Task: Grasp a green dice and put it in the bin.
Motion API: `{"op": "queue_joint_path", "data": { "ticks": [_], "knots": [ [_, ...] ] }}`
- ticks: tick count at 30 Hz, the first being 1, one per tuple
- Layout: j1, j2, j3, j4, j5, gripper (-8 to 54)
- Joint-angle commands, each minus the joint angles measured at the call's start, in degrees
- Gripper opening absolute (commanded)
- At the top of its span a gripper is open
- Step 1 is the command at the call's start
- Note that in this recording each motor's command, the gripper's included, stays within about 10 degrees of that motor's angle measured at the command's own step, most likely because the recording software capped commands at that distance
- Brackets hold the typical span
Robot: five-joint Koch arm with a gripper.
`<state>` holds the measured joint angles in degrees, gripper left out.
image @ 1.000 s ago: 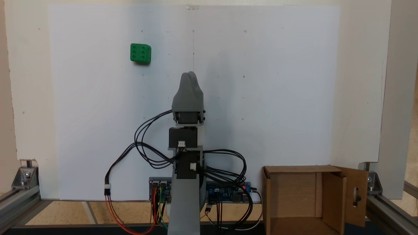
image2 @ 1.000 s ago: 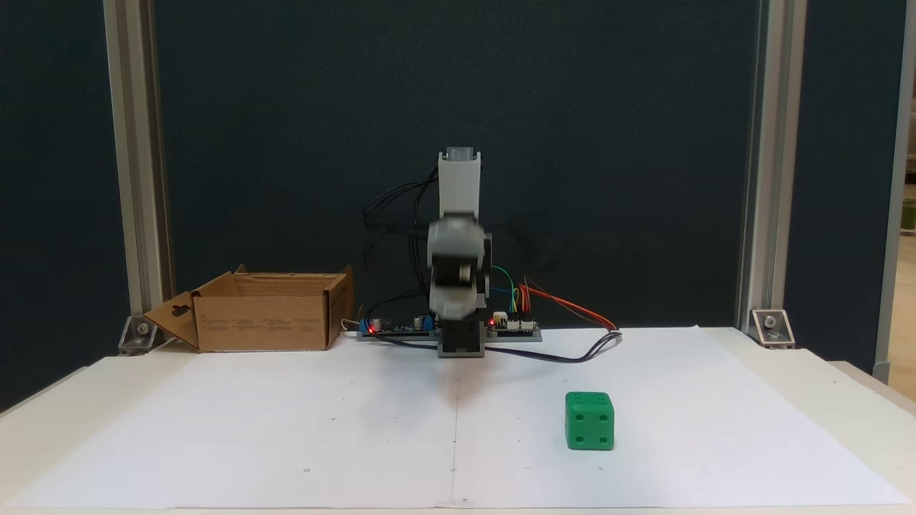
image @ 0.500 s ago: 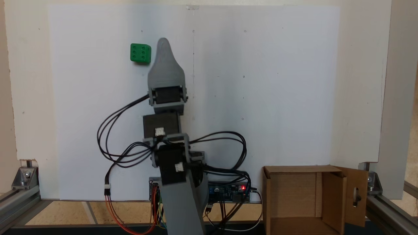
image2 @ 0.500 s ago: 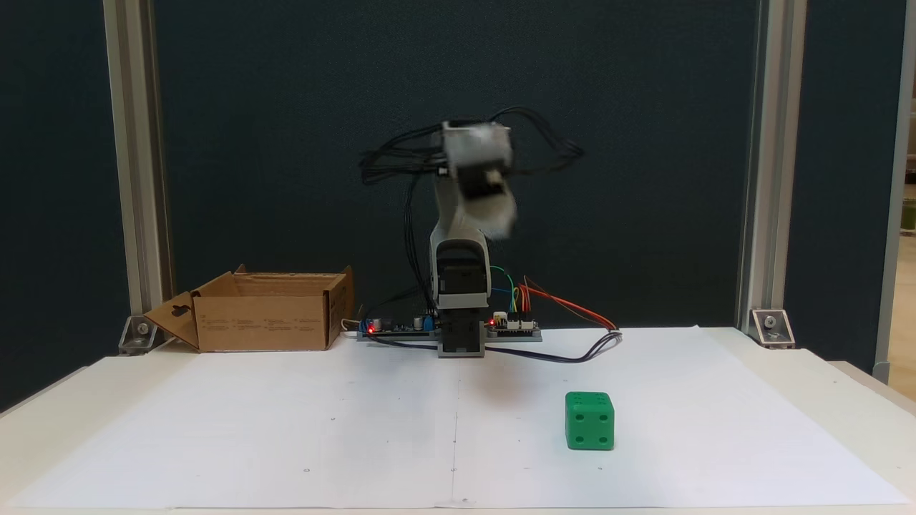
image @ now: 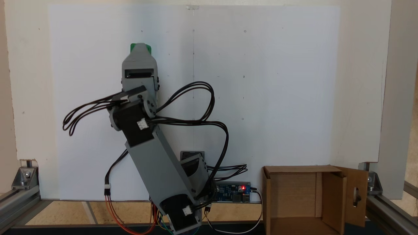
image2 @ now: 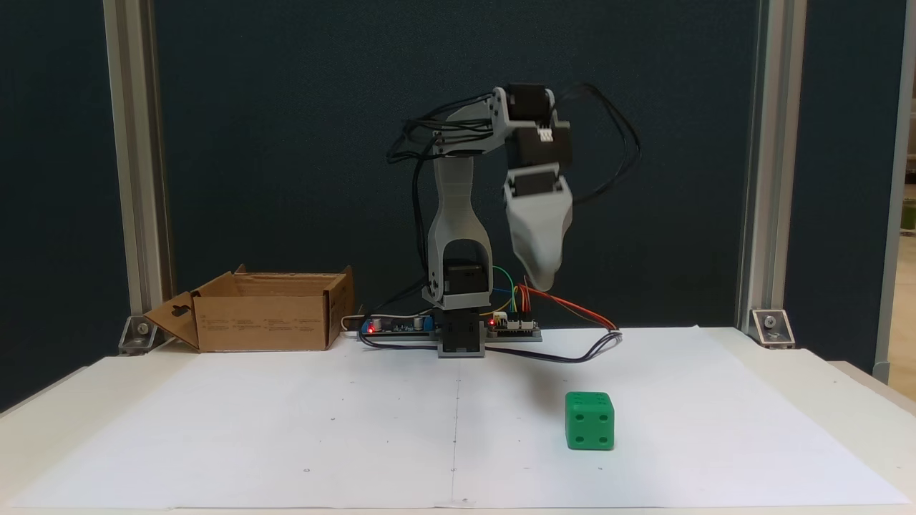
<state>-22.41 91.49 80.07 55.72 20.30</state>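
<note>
Gripper [image2: 542,280]: raised well above the white paper sheet [image2: 358,429], pointing down; holds nothing; jaw opening cannot be told, since a single tip shows.
Green dice [image2: 590,420]: resting on the sheet, below the gripper and apart from it; in a fixed view [image: 147,48] mostly covered by the gripper.
Bin [image2: 265,311]: beyond the sheet's far edge, well apart from the dice, open-topped.

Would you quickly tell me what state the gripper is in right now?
Gripper: cannot be told; its fingers overlap in both fixed views. It holds nothing, hanging well above the small bright green plastic dice on the white paper.
</note>
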Motion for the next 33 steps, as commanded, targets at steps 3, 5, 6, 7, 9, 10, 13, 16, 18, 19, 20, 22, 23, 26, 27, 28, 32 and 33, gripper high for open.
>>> {"op": "queue_joint_path", "data": {
  "ticks": [3, 5, 6, 7, 9, 10, 13, 16, 18, 19, 20, 22, 23, 26, 27, 28, 32, 33],
  "knots": [
    [-2.02, -3.78, -8.35, 15.62, 6.59, 45.4],
    [-3.08, -3.87, -9.67, 21.43, 8.0, 45.5],
    [-3.08, -4.48, -10.46, 21.8, 8.44, 45.5],
    [-3.08, -5.54, -11.34, 21.71, 8.79, 45.5],
    [-2.99, -6.86, -13.1, 21.27, 9.14, 45.5],
    [-2.9, -7.29, -14.15, 21.27, 9.14, 45.5],
    [-2.9, -7.65, -14.68, 17.58, 8.96, 45.4],
    [-3.16, -7.56, -14.68, 17.14, 8.96, 45.4],
    [-3.08, -7.65, -14.68, 17.05, 8.88, 45.4],
    [-2.9, -7.65, -14.68, 16.79, 8.79, 45.5],
    [-2.55, -7.65, -14.68, 16.61, 8.88, 45.5],
    [-1.93, -8.35, -14.68, 15.82, 8.88, 45.3],
    [-1.93, -8.88, -14.68, 15.73, 8.88, 44.8],
    [-2.37, -10.02, -14.68, 12.48, 9.05, 44.9],
    [-2.2, -10.11, -14.68, 10.81, 9.14, 44.8],
    [-1.93, -10.28, -14.68, 9.05, 9.23, 44.7],
    [-1.67, -11.25, -14.68, 4.83, 9.93, 44.6],
    [-1.76, -11.69, -14.68, 4.57, 10.11, 44.6]
  ]
}}
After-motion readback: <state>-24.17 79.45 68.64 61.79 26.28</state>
